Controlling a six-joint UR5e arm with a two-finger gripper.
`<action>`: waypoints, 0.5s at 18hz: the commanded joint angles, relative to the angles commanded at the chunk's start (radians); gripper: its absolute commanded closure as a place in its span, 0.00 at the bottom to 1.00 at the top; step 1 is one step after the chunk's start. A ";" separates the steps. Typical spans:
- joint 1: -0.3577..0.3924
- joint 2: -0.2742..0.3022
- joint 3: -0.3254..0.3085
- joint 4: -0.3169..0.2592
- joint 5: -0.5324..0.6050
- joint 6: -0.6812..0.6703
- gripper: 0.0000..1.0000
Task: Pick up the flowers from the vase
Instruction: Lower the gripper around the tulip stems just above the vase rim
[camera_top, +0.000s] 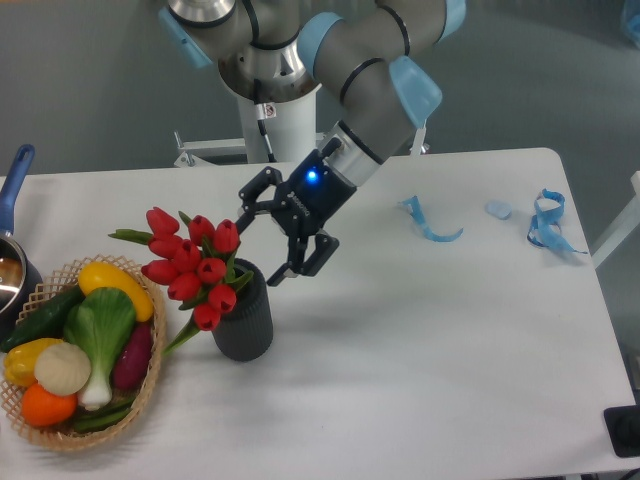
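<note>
- Tulips at stake: the flowers (190, 262), a bunch of red buds on green stems, sit in the vase (245, 325) near the table's (420, 360) left side, leaning left toward the wicker basket (140, 400) of toy vegetables (85, 345).
- Robot's gripper (258, 240) hangs just to the right of the bunch, its two fingers spread apart and holding nothing, one tip near the uppermost buds, the other just above the vase's rim.
- Likely risk: the fingers appear to flank the vase mouth more than the stems, so a closing move could pinch buds or leaves, or catch the rim.
- Second hazard: the bunch is wider than the vase, which looks light; a slanted pull could drag or tip it toward the basket.
- Blue ribbon scraps (545, 222) lie well apart at right.
</note>
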 joint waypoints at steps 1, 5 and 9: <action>-0.003 -0.011 0.002 0.002 0.002 0.000 0.00; -0.025 -0.040 0.006 0.038 0.002 -0.002 0.00; -0.040 -0.069 0.008 0.057 -0.006 -0.002 0.00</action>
